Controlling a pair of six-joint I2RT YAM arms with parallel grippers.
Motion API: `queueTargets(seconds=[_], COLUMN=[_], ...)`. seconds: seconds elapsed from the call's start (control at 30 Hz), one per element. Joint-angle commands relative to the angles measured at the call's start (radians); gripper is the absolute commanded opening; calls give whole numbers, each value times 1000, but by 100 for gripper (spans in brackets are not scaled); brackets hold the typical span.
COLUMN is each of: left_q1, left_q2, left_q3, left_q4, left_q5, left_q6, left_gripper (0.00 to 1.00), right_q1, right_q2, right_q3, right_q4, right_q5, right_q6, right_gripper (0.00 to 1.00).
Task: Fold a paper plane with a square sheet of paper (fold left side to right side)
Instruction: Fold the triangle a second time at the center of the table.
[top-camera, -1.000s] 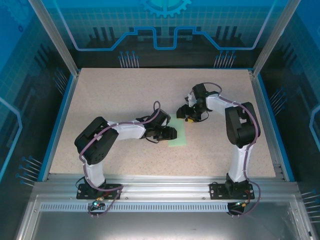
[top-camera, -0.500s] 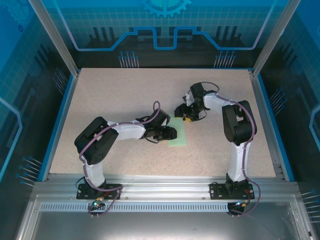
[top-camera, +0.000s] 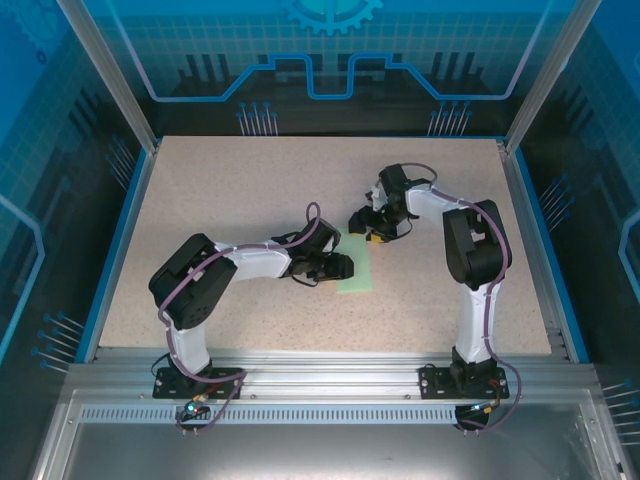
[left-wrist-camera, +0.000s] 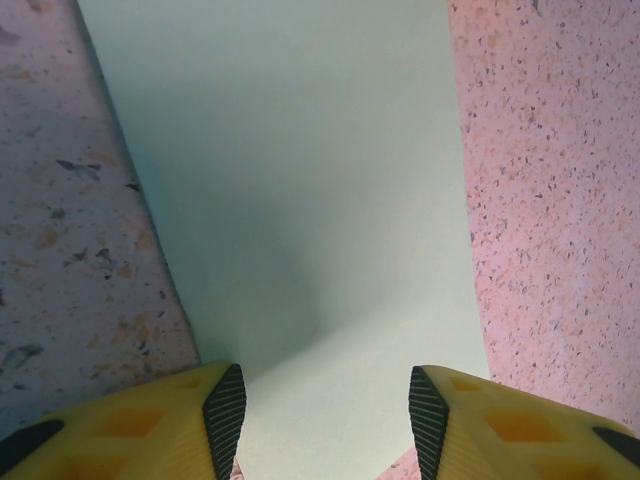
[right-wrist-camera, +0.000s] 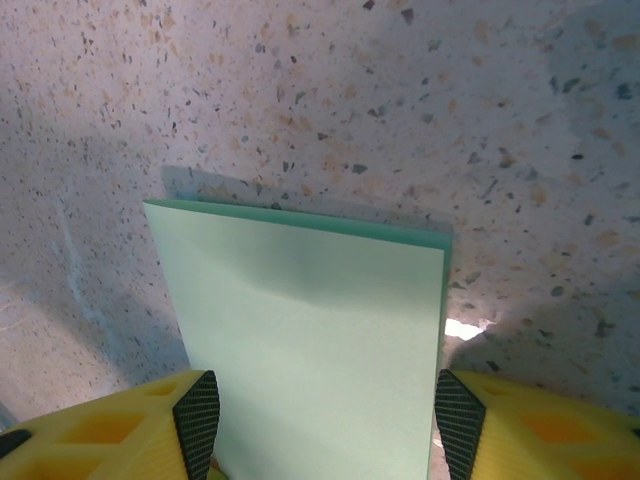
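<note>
The square sheet of paper (top-camera: 359, 273) lies on the table as a narrow pale mint-green strip, folded in two layers. My left gripper (top-camera: 344, 268) is low at its near left side. In the left wrist view this gripper (left-wrist-camera: 327, 425) is open, its yellow fingers (left-wrist-camera: 225, 415) standing either side of the paper (left-wrist-camera: 300, 200). My right gripper (top-camera: 367, 229) is at the strip's far end. In the right wrist view it (right-wrist-camera: 326, 420) is open too, straddling the paper (right-wrist-camera: 310, 340), whose lower layer peeks out as a darker green edge along the far and right sides.
The speckled beige table (top-camera: 230, 200) has a blue rim and is walled by a metal frame with glass panels. Both arm bases are bolted to the near rail (top-camera: 320, 375).
The right arm's elbow has swung slightly left, its gripper staying at the paper's far end. The left arm and the paper have not moved.
</note>
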Motion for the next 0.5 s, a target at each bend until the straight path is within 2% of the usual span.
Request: queueTargets(seconds=[0.0, 0.23, 0.47], left_q1=[-7, -7, -7], left_q2=[-13, -14, -16], left_q3=[-33, -34, -35], left_q4=[-46, -47, -46], left_q5=[-19, -19, -21], left_q6=[-7, -7, -5], left_gripper=[52, 51, 51], right_q1=[24, 27, 17], right_q2=[29, 12, 1], right_q3=[23, 20, 52], right_q4=[-22, -26, -51], right_q5=[-57, -71, 25], right_q6=[12, 10, -13], right_gripper=[62, 61, 63])
